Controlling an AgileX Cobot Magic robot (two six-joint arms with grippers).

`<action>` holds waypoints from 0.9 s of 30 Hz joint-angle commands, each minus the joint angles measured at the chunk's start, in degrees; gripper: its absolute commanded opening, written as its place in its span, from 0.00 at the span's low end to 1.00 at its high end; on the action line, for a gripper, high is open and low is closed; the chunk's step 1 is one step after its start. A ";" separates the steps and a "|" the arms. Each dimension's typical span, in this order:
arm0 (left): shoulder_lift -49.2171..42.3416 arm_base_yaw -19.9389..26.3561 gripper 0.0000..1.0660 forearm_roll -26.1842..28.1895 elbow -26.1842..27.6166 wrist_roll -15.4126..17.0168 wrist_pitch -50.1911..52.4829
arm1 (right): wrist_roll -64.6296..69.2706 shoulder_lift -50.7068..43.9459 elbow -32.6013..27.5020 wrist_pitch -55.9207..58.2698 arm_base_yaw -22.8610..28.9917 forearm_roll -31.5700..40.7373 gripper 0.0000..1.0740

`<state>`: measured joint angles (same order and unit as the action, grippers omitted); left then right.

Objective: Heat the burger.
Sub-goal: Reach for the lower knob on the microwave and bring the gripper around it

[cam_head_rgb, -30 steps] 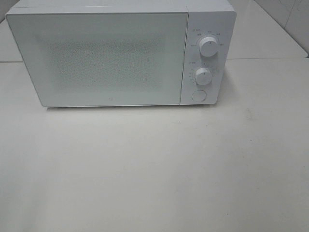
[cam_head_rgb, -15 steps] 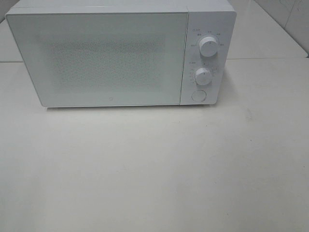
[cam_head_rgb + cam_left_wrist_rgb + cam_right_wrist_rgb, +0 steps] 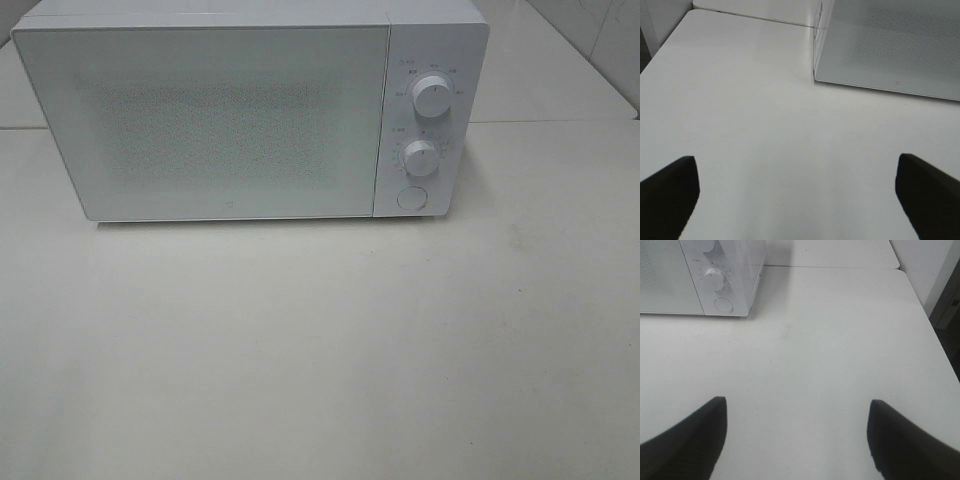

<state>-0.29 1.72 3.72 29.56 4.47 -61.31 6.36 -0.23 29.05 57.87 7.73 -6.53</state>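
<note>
So the white microwave sits at the back of the table with its door shut, and I can't spot the burger anywhere. It's not on the tabletop in any view. The door's speckled window is too frosted to see through, so whether it's inside I honestly can't tell.

Both arms are held well above bare table. The left gripper has its fingers spread wide with nothing between them, off by the hinge-side corner. The right gripper is also parted and empty, sitting out in front of the control panel.

What worries me from here:
- The upper knob and lower knob are small, smooth and close together, so a slightly off approach could turn the wrong one or slip off.
- Pushing the round button too hard could shove the whole box back on that slick surface.
- If the door pops open, it looks likely to swing toward the left arm's side and clip it.
</note>
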 commanded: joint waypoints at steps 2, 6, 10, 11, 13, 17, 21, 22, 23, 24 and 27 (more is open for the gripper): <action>-1.09 0.23 0.94 0.23 0.06 -0.29 0.23 | -0.63 -1.55 -0.23 -0.69 -0.40 -0.06 0.70; -1.09 0.23 0.94 0.23 0.06 -0.29 0.23 | -0.63 -1.55 -0.23 -0.69 -0.40 -0.06 0.70; -1.09 0.23 0.94 0.23 0.06 -0.29 0.23 | -0.63 -1.55 -0.23 -0.69 -0.40 -0.06 0.70; -1.09 0.23 0.94 0.23 0.06 -0.29 0.23 | -0.63 -1.55 -0.23 -0.69 -0.40 -0.06 0.70; -1.09 0.23 0.94 0.23 0.06 -0.29 0.23 | -0.63 -1.55 -0.23 -0.69 -0.40 -0.06 0.70; -1.09 0.23 0.94 0.23 0.06 -0.29 0.23 | -0.63 -1.55 -0.23 -0.69 -0.40 -0.06 0.70; -1.09 0.23 0.94 0.23 0.06 -0.29 0.23 | -0.63 -1.55 -0.23 -0.69 -0.40 -0.06 0.70; -1.09 0.23 0.94 0.23 0.06 -0.29 0.23 | -0.63 -1.55 -0.23 -0.69 -0.40 -0.06 0.70; -1.09 0.23 0.94 0.23 0.06 -0.29 0.23 | -0.57 -1.55 -0.23 -0.69 -0.40 -0.06 0.70; -1.09 0.23 0.94 0.23 0.06 -0.29 0.23 | -0.57 -1.55 -0.23 -0.69 -0.40 -0.06 0.70; -1.09 0.23 0.94 0.23 0.06 -0.29 0.23 | -0.52 -1.55 -0.23 -0.69 -0.40 -0.06 0.70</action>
<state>-0.29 1.72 3.72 29.56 4.30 -61.31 6.36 -0.23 29.05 57.87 7.73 -6.53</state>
